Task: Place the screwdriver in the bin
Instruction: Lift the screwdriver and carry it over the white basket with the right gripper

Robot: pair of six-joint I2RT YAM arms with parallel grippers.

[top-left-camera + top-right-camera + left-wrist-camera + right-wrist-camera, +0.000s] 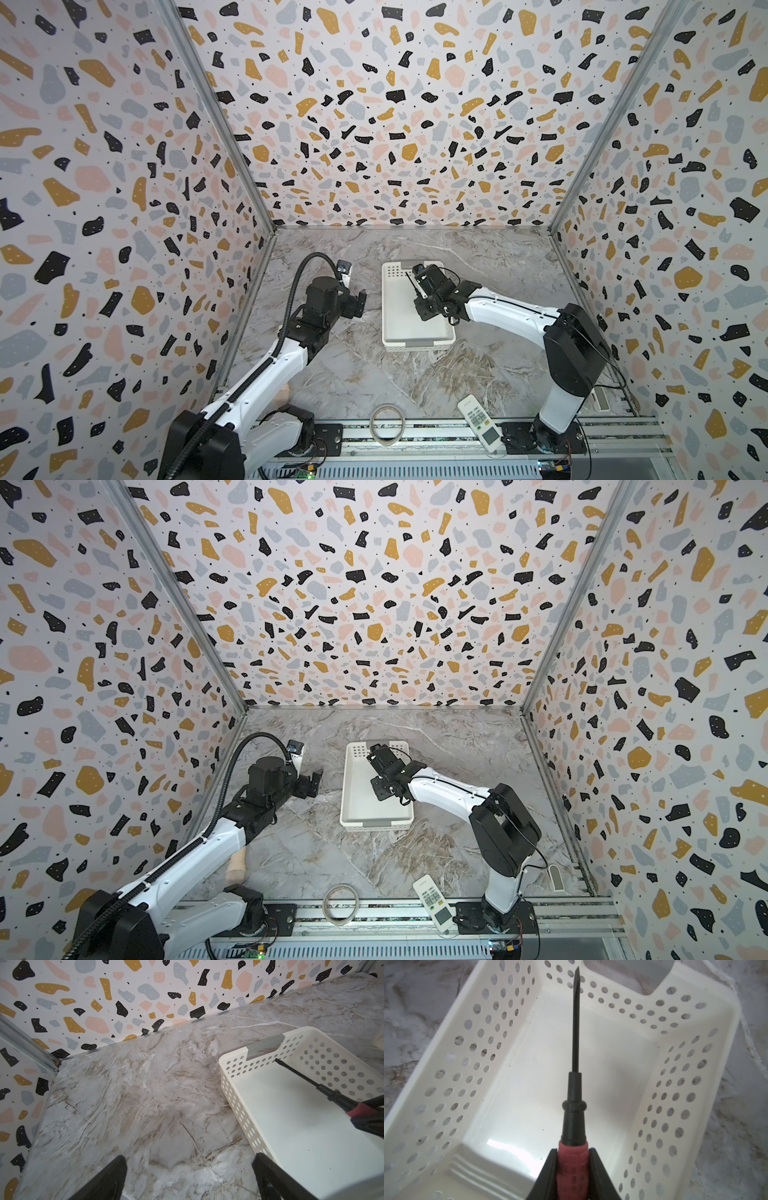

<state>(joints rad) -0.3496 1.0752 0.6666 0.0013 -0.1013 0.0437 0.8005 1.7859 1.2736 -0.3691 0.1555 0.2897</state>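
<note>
Marbled surface [365, 374] carries the white bin [415, 343]. Over the bin's floor, the right tool [572, 1154] is clamped on the red handle of the screwdriver [574, 1093], whose shaft points toward a short end wall. Beside the bin, the left tool [190, 1159] hangs with its jaws apart.

Marbled desk [365, 374], terrazzo-print walls [395, 124] on 3 sides. White remote [480, 422] and clear tape ring [387, 422] near front edge, apart, both partly over metal rail [432, 434].
</note>
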